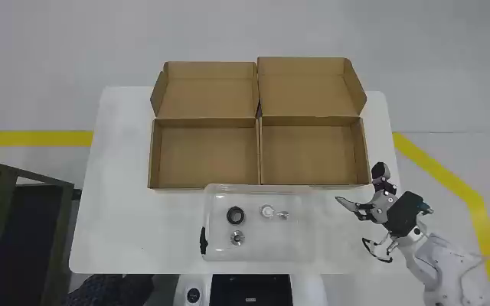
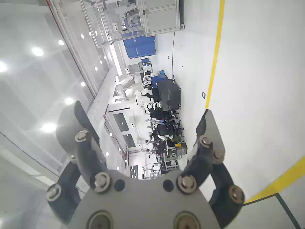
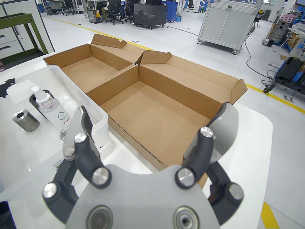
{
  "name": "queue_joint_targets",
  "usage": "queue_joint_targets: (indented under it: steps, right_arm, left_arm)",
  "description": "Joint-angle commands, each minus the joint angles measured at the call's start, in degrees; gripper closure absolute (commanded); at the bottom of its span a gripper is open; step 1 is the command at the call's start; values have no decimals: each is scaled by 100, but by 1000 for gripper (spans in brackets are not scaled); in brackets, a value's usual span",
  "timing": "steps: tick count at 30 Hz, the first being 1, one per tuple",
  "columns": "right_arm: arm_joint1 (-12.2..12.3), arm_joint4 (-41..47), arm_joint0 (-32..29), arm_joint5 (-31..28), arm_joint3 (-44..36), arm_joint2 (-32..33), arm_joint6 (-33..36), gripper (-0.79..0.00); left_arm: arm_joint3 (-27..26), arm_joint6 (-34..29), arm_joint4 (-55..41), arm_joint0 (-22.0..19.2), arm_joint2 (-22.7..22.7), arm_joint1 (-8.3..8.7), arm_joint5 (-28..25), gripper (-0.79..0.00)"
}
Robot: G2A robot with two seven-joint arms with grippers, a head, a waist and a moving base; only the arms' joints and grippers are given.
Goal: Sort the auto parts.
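**Right gripper.** The right gripper point(image 3: 155, 111) sits over the white table point(image 3: 252, 129), near its right front corner. Its fingers are spread wide and nothing is held between them.

**Parts tray.** A clear plastic tray point(image 3: 101, 120) stands just beside the right gripper, on the robot's left of it. The corner of the tray is close to one finger point(image 3: 79, 120). Four items lie in the tray:
- a bare steel cylinder point(image 3: 26, 121) with a bore through it, standing on end, the farthest item from the gripper;
- a dark ring-shaped part point(image 3: 32, 100), probably a bearing, partly hidden behind the bottle;
- a small clear spray bottle point(image 3: 51, 110) with a white top, standing upright;
- a small metal part beside the bottle, nearest the gripper.

A small black item point(image 1: 203, 241) sits at the far edge of the tray. Its kind cannot be told.

**Boxes.** Two open cardboard boxes stand side by side, touching, ahead of the gripper with their lids folded back. The nearer box point(image 3: 147, 91) lies directly in front of the open fingers. The farther box point(image 3: 88, 69) lies beyond it, behind the tray.

**Left gripper.** The left gripper point(image 2: 143, 109) points away from the table toward the workshop floor. Its fingers are wide apart with nothing between them.
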Motion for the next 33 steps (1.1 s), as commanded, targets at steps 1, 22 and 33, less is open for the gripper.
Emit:
queue_joint_targets:
  steps: [1,22,33]
  right_arm:
    - [0,0,0,0,0,0,0,-785]
    - [-1,1,17,-7,-32,-45,69,-785]
    - [49,-225,338,-516,-546,-444,898,-785]
  left_arm:
    - [0,0,0,0,0,0,0,-784]
    - [0,0,0,0,0,0,0,-785]
    - [0,0,0,0,0,0,0,-785]
